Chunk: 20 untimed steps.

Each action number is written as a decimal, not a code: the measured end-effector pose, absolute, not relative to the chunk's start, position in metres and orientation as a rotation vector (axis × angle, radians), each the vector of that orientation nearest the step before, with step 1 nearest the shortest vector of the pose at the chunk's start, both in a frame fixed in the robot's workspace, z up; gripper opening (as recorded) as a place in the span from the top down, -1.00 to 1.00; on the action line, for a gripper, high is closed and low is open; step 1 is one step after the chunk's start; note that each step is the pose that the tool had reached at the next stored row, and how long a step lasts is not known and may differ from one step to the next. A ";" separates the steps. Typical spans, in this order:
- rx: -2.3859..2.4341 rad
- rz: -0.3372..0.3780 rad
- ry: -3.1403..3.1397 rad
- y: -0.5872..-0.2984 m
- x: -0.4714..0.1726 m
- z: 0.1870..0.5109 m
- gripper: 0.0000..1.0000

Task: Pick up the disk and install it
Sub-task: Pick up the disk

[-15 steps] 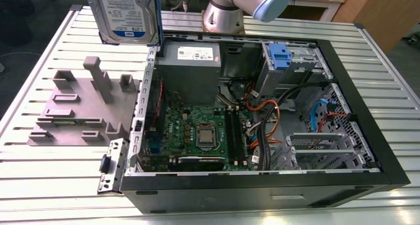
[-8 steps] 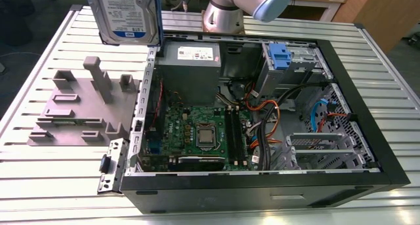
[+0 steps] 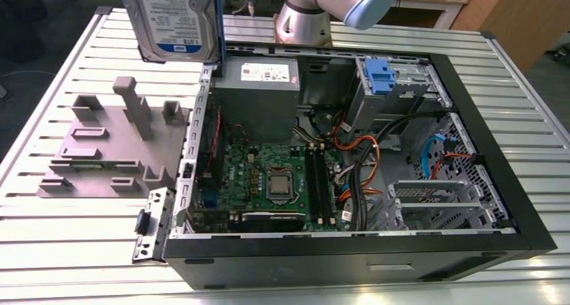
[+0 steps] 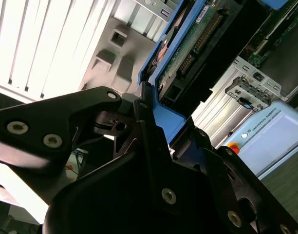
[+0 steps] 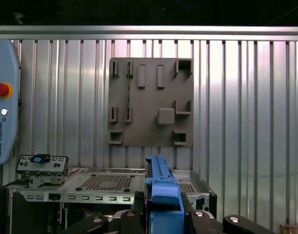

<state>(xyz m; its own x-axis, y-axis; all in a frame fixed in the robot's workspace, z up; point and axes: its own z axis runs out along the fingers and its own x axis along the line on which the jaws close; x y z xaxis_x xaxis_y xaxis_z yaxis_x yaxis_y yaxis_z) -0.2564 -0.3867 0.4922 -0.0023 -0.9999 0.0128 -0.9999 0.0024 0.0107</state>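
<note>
The disk (image 3: 173, 21), silver with a white-and-blue label and blue side rails, hangs upright in the air above the far left corner of the open computer case (image 3: 498, 138) in the exterior view. In the second wrist view my gripper (image 4: 166, 122) is shut on the disk's blue rail, with the drive's green circuit board (image 4: 197, 44) stretching away from the black fingers (image 4: 144, 105). In the first wrist view the disk's blue rail (image 5: 161, 190) stands edge-on inside the gripper (image 5: 163, 217).
A grey fixture plate (image 3: 98, 158) with upright pegs lies on the slatted table, on the exterior view's left of the case. Inside the case are the motherboard (image 3: 267, 178), a grey power supply (image 3: 258, 91), cables and a drive bay with a blue clip (image 3: 378, 75). The arm's base (image 3: 308, 18) stands behind.
</note>
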 end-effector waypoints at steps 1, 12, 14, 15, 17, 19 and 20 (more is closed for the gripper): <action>2.207 0.002 -2.212 -0.387 -0.256 0.492 0.27; 2.207 0.003 -2.212 -0.387 -0.242 0.492 0.27; 2.207 0.002 -2.212 -0.387 -0.239 0.492 0.27; 2.207 0.003 -2.212 -0.387 -0.237 0.492 0.27; 2.207 0.003 -2.212 -0.387 -0.234 0.492 0.27; 2.207 0.002 -2.212 -0.387 -0.230 0.492 0.27; 2.207 0.002 -2.212 -0.387 -0.229 0.492 0.27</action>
<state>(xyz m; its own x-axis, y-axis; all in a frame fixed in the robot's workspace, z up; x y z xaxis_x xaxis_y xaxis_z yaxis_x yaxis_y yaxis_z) -0.2288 -0.3873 0.4921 -0.0023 -0.9999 0.0130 -0.9999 0.0025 0.0107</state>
